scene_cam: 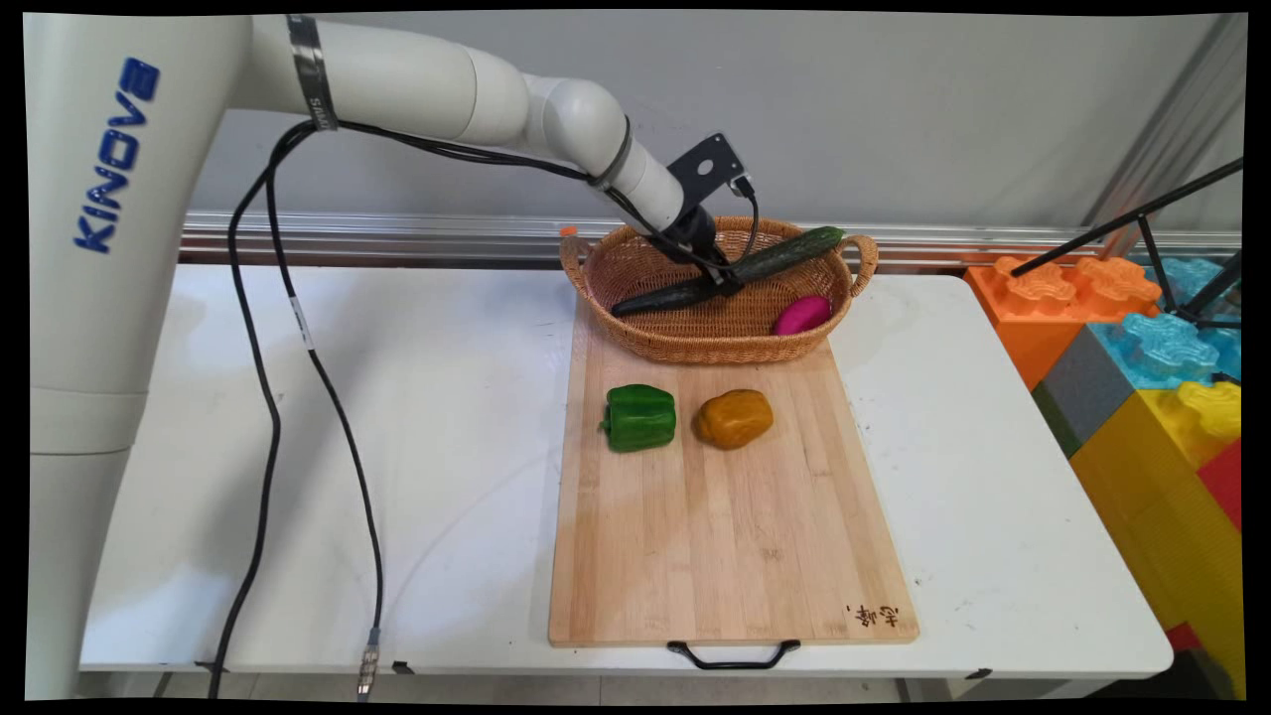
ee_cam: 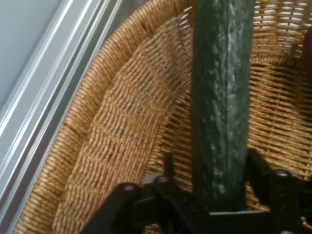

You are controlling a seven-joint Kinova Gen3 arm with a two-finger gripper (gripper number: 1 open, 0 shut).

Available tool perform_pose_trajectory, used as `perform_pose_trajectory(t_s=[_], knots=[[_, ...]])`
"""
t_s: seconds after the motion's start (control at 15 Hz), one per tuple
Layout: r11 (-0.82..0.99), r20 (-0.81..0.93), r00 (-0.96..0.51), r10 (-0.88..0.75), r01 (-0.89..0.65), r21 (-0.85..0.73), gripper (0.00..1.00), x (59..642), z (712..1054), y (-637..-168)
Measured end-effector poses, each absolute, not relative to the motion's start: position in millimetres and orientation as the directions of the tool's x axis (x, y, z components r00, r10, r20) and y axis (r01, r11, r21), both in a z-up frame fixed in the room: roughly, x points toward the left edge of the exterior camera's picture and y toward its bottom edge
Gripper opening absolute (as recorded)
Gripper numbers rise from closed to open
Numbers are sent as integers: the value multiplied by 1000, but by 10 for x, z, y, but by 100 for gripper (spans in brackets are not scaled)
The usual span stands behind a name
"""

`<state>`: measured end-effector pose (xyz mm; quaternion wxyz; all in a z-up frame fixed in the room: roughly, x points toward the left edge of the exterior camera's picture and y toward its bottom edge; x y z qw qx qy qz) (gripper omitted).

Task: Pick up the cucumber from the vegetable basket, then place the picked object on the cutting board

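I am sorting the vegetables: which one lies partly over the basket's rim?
The cucumber: its tip rests over the basket rim, away from the claw's fingers.

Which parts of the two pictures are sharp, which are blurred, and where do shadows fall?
Main view: sharp throughout; the green pepper and orange pepper cast only faint shadows on the cutting board. Hand view: soft, the cucumber and basket weave slightly blurred, the gripper dark at the bottom.

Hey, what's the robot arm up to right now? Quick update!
Gripper shut on cucumber, over the wicker basket. Cucumber tilted, far end on basket rim. Pink vegetable in basket beside it. Green pepper and orange pepper on cutting board.
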<state>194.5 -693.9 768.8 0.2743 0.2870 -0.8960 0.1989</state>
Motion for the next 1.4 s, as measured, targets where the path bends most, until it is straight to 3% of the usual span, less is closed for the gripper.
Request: perform_pose_trajectory(t_s=[0.6, 1.13, 1.4], knots=[[760, 607, -684, -404, -620, -192, 0, 1932, 7843, -6853], [728, 650, -666, -366, -640, -247, 0, 1888, 8616, -6608], [740, 680, -634, -370, -643, -197, 0, 1694, 9094, -6238]])
